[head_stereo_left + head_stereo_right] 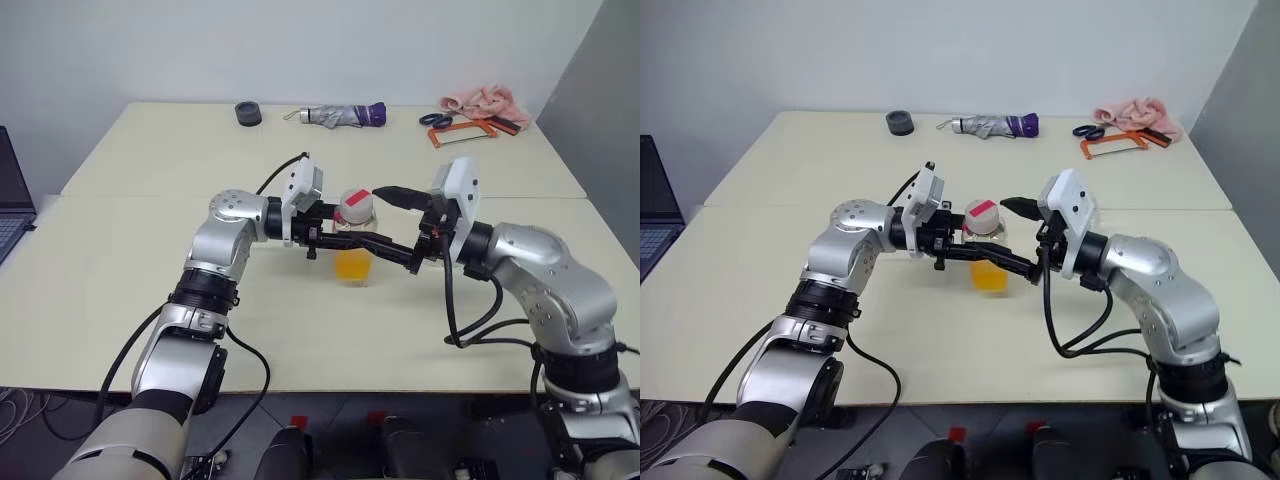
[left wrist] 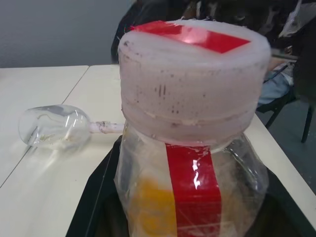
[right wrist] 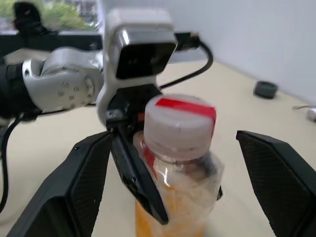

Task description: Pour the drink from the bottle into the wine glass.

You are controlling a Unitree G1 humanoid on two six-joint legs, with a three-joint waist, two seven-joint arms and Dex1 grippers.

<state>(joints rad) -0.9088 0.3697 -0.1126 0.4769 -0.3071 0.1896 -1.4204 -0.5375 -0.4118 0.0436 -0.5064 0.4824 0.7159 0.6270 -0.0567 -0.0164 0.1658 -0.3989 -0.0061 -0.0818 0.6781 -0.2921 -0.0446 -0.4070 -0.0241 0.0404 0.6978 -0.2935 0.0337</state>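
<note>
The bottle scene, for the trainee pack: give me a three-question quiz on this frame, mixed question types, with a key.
1. True or false: the cap is still on the bottle.
2. Which gripper is shut on the bottle? A) left gripper B) right gripper C) both
3. Fill in: in the left wrist view, the wine glass lies on its ____ on the table.

Key: 1 true. 2 A; the right gripper's fingers stand open on either side of the cap. 3 side.

clear plastic bottle (image 3: 177, 163), glossy glass (image 2: 54, 127), matt table (image 1: 150, 290)
</note>
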